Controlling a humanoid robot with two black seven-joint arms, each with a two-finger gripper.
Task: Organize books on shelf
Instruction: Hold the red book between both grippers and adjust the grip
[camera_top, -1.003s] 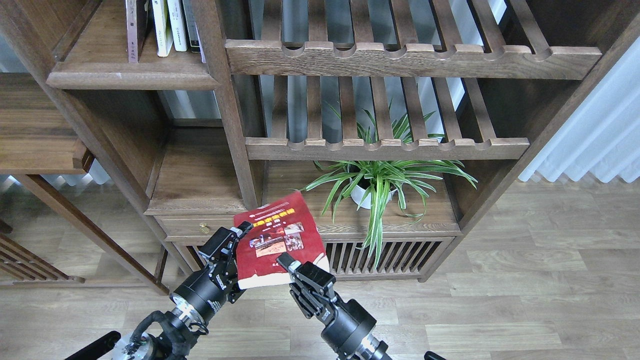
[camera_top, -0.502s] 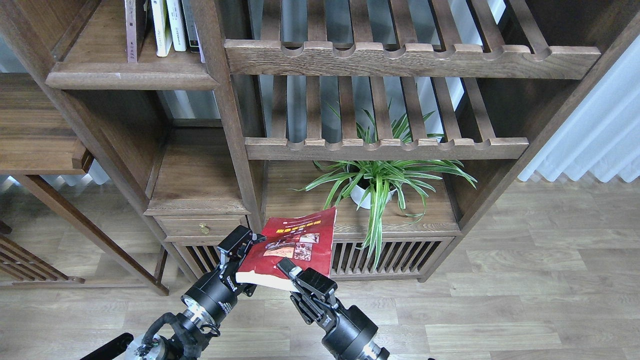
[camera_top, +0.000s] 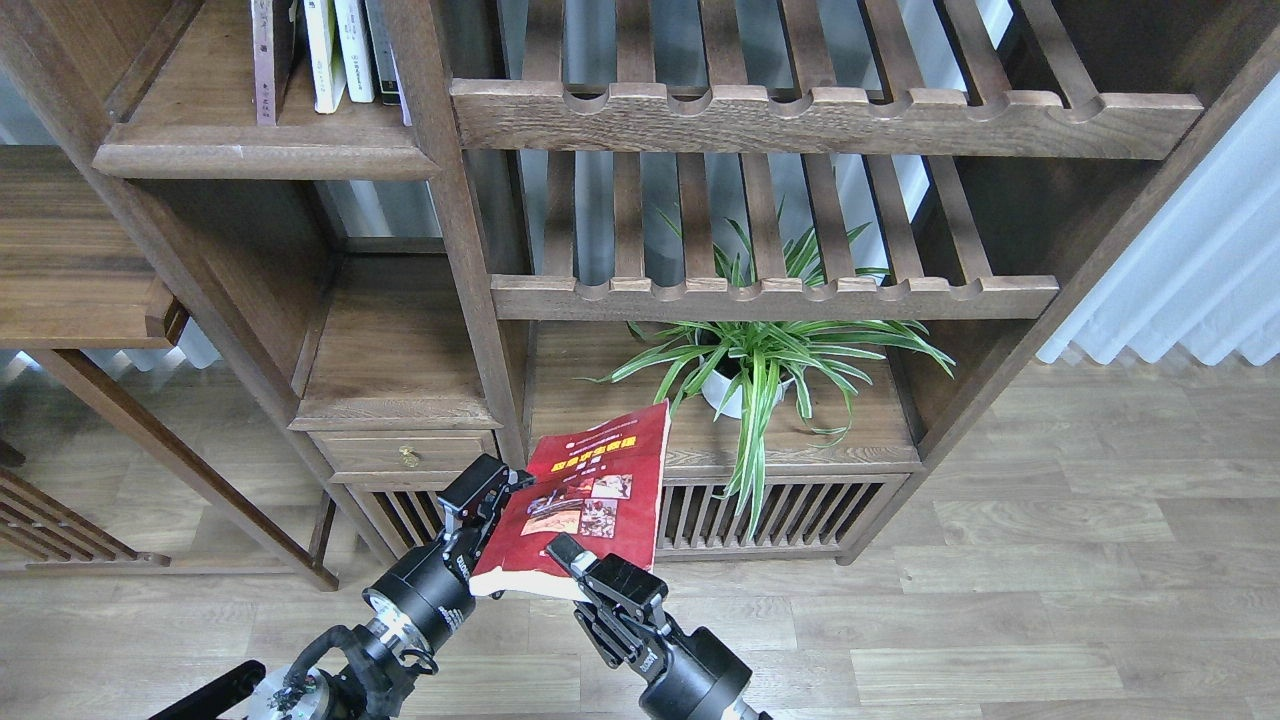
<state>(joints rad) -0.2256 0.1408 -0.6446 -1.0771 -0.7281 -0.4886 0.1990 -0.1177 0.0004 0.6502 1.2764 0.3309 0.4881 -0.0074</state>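
A red book (camera_top: 597, 490) with a yellow title and photos on its cover is held between my two grippers, in front of the low cabinet and tilted with its top edge away from me. My left gripper (camera_top: 492, 492) is partly open around its left edge. My right gripper (camera_top: 570, 560) is shut on its bottom edge. The shelf (camera_top: 265, 160), a solid dark plank with a moulded front edge, is at the upper left, well above both grippers. Thin upright books (camera_top: 325, 50) stand near its front edge. The maroon and the yellow-green books are in view.
A plank with a brass-knobbed drawer (camera_top: 400, 410) lies just left of and behind the book. A potted spider plant (camera_top: 745, 375) stands to the right. Slatted racks (camera_top: 770, 298) span above it. A vertical post (camera_top: 470, 250) divides the unit. White curtain (camera_top: 1190, 240) hangs at the right.
The red book has swung clockwise and shifted right with both grippers still on it. It lay flatter half a second ago and now stands steeper.
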